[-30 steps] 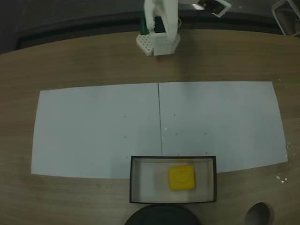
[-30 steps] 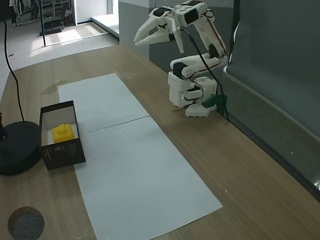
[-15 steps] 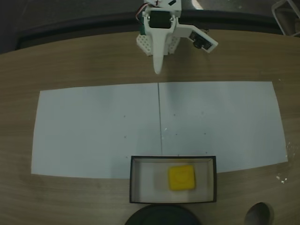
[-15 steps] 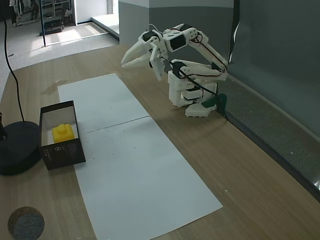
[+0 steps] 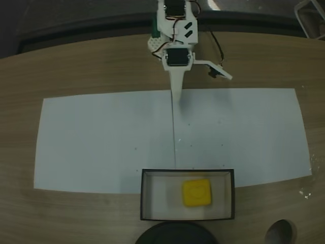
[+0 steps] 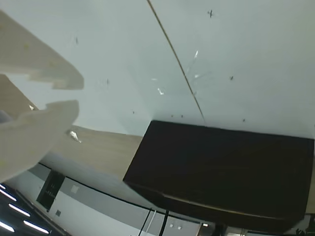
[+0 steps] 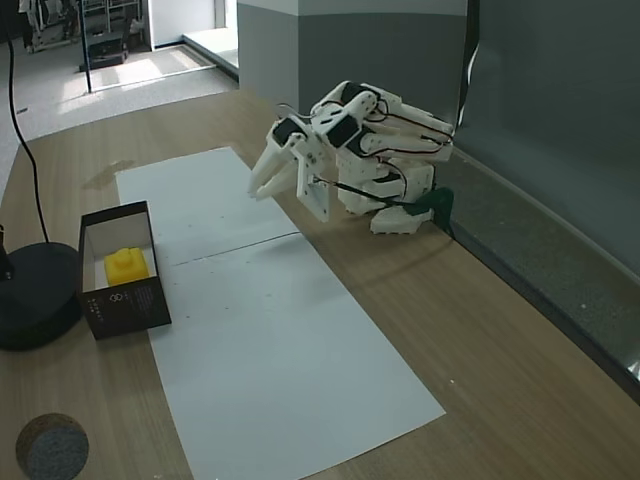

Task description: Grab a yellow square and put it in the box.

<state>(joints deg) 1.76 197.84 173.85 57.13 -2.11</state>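
yellow square point(image 5: 196, 193) inside box point(image 5: 144, 195), gripper point(image 7: 262, 187) seemingly slightly parted, empty, well apart over paper point(image 5: 101, 137)

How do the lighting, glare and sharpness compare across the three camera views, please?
In a fixed view from above, the light is dim and even, the table edge bows like a fisheye, and the yellow square in the box stays clear. In the wrist view, the gripper is soft and close, with small glints on the paper. In a fixed view from the side, daylight is bright and the gripper sharp.

White plastic arm point(image 7: 375, 140) with black servos, black cables, pointed fingers point(image 7: 268, 175).
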